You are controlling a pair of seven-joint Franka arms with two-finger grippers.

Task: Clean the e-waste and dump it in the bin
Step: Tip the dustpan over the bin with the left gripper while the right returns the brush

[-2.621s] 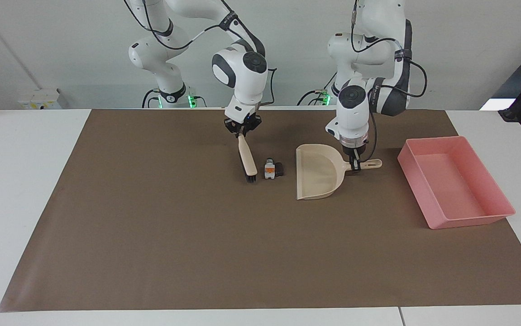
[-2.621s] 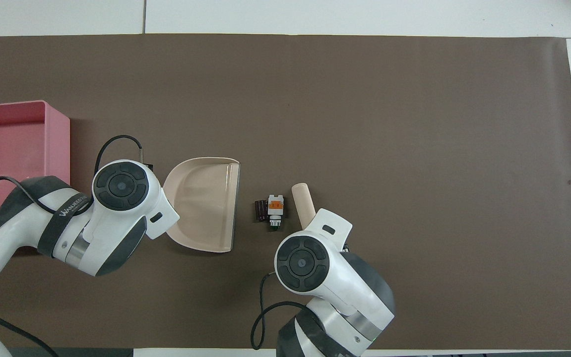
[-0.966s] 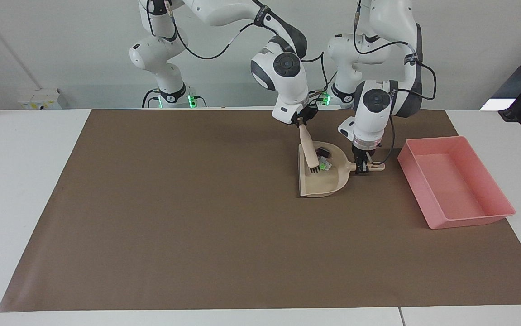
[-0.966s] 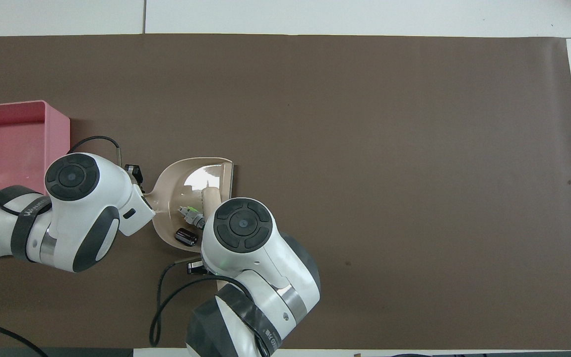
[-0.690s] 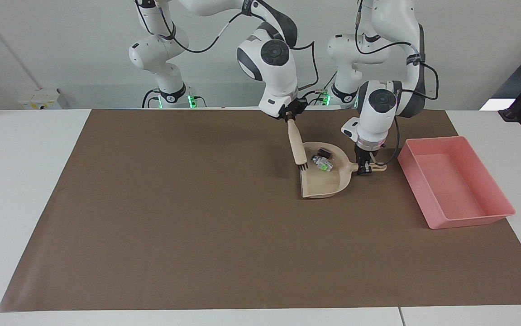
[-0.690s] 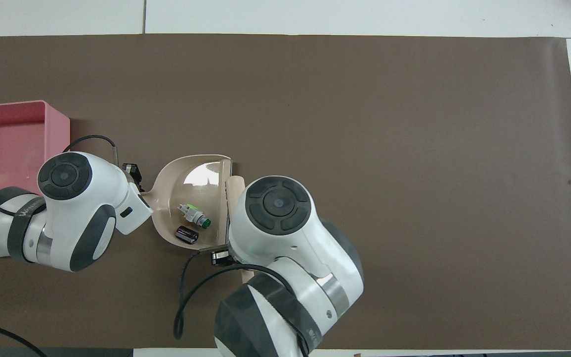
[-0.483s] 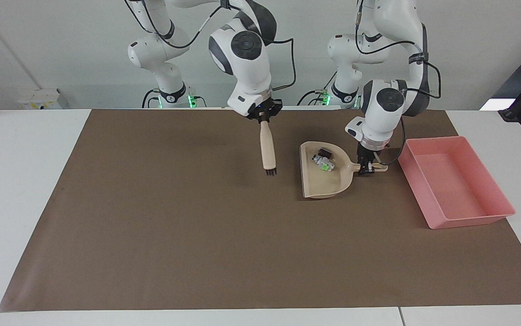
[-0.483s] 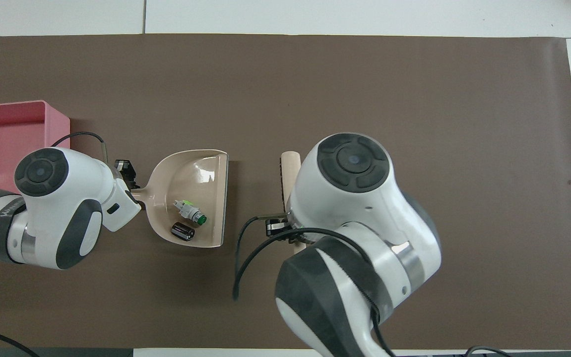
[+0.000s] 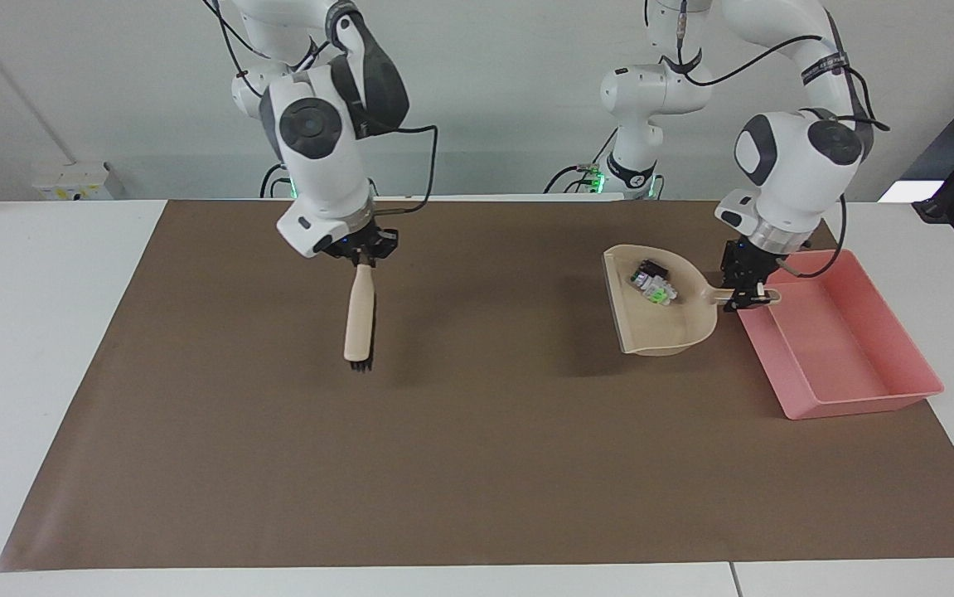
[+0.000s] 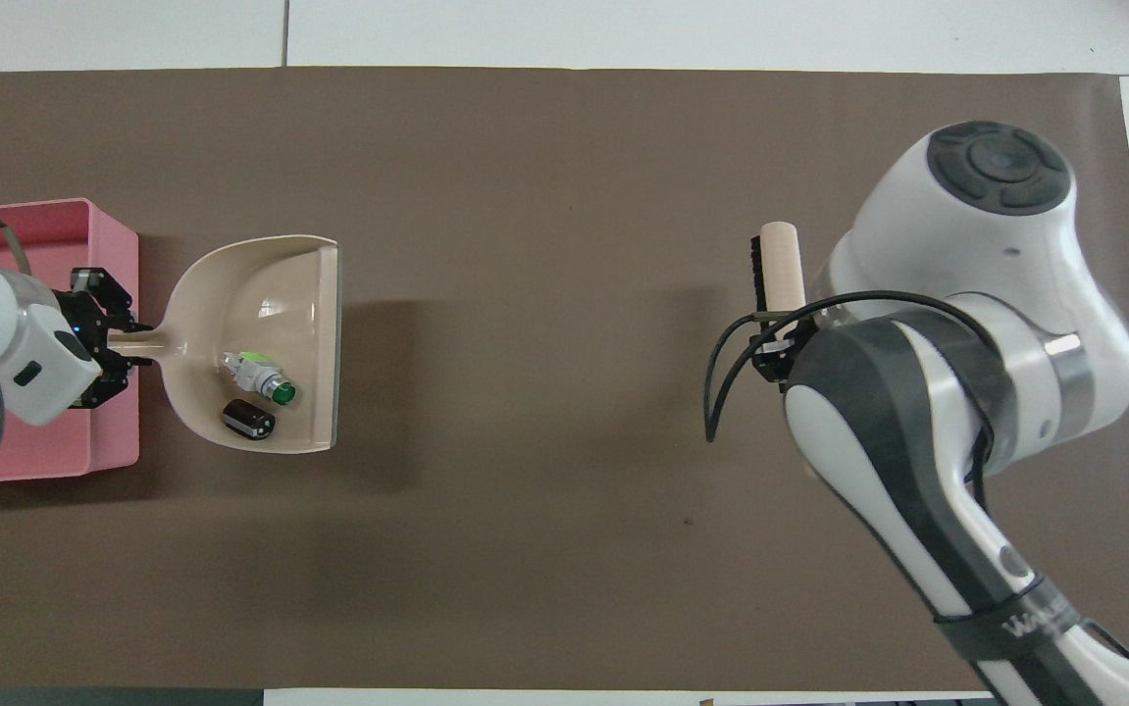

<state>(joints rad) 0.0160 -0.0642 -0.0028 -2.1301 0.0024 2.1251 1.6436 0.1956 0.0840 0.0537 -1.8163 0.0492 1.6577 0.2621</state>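
Note:
The e-waste (image 9: 653,287) (image 10: 258,384), a white piece with a green end and a dark cylinder, lies in the beige dustpan (image 9: 663,332) (image 10: 265,279). My left gripper (image 9: 746,290) (image 10: 113,338) is shut on the dustpan's handle and holds the pan tilted in the air, beside the pink bin (image 9: 858,405) (image 10: 44,245), with the handle end over the bin's rim. My right gripper (image 9: 363,253) is shut on the handle of a beige brush (image 9: 359,315) (image 10: 780,263), which hangs bristles down over the mat toward the right arm's end of the table.
A brown mat (image 9: 477,464) covers most of the white table (image 9: 29,332). The bin sits on the mat's edge at the left arm's end. The dustpan throws a shadow on the mat beneath it.
The left gripper has lifted the dustpan with the e-waste and carried it to the bin's edge. The right gripper has swung the brush away toward the right arm's end of the table.

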